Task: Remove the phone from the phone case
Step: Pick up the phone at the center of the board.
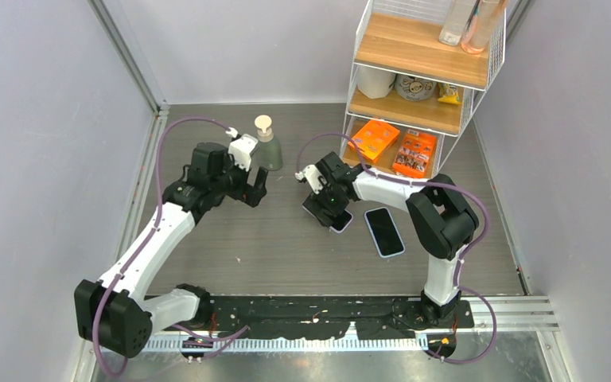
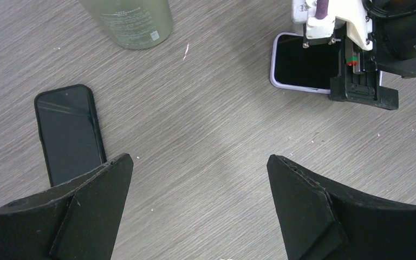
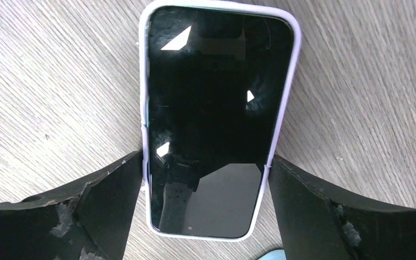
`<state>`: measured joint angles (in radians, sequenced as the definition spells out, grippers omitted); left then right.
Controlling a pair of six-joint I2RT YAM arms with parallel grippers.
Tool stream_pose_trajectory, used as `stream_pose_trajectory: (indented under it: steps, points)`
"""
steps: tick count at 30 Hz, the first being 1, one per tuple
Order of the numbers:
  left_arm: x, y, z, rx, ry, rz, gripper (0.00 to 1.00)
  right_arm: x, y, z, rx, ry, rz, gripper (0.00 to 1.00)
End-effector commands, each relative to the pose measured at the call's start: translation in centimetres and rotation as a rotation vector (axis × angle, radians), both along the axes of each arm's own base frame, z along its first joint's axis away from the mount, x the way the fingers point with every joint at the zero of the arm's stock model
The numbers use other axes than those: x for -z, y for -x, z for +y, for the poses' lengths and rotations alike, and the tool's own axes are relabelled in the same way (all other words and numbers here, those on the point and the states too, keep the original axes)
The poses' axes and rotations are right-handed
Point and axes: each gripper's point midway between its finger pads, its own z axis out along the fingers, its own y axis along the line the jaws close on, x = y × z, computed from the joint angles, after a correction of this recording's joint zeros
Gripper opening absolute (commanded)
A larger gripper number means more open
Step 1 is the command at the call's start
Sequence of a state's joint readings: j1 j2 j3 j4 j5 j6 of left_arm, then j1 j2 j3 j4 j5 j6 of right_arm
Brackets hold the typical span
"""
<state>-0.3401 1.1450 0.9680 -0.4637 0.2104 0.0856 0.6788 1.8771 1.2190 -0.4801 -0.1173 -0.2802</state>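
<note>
The phone (image 3: 211, 108) is lying flat on the table (image 3: 43, 81), screen up, and it is sitting fully inside its lilac case (image 3: 291, 81), so the task is not yet done. The right gripper (image 3: 206, 165) is standing directly over the lower part of it, with one finger along each long side of the case. The fingers (image 3: 108, 200) are lying right against the lilac rim, but I cannot tell if they are pressing on it or only touching it. I am thinking this placing is making sense: taking the case across its narrow width is giving the gripper a way to pin it down or lift it, while the upper half is left free. The left gripper (image 2: 197, 160) is hanging wide open and empty above bare table, near the right one but clearly apart from it, probably so that it can come in and work at the free end. A dark phone (image 2: 67, 132) is lying partly hidden behind one of its fingers and a bottle (image 2: 132, 21) is standing further off; nothing is touching them. In the top view a blue-edged phone (image 1: 384, 231) is lying just beside the lilac one. In my judgement the next move is asking for a hold on the rim alone, because squeezing case and phone together is only locking the phone inside.
</note>
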Motion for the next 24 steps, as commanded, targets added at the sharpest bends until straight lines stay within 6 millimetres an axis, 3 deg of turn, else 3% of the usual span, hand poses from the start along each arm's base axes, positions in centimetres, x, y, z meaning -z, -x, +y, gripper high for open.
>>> stream_pose_trajectory:
  steps: [1,3,7,14,24]
  points:
    - [-1.7,-0.3,0.2,-0.006,0.016,-0.074,0.99,0.6,0.1,0.6,-0.027,0.010,0.023,0.81]
    - [-1.9,-0.3,0.3,-0.008,0.012,-0.081,0.99,0.7,0.1,0.7,-0.032,0.013,0.030,0.74]
    - [-1.9,-0.3,0.5,-0.012,0.002,-0.091,0.99,0.2,-0.1,0.7,-0.033,0.012,0.015,0.49]
    - [-1.5,-0.1,0.5,-0.008,0.007,-0.089,0.99,-3.8,-0.9,0.9,-0.048,-0.035,-0.080,0.06]
    - [-1.2,-0.3,-0.7,0.027,0.053,-0.065,0.99,-6.9,-0.1,1.3,-0.103,-0.110,-0.124,0.05]
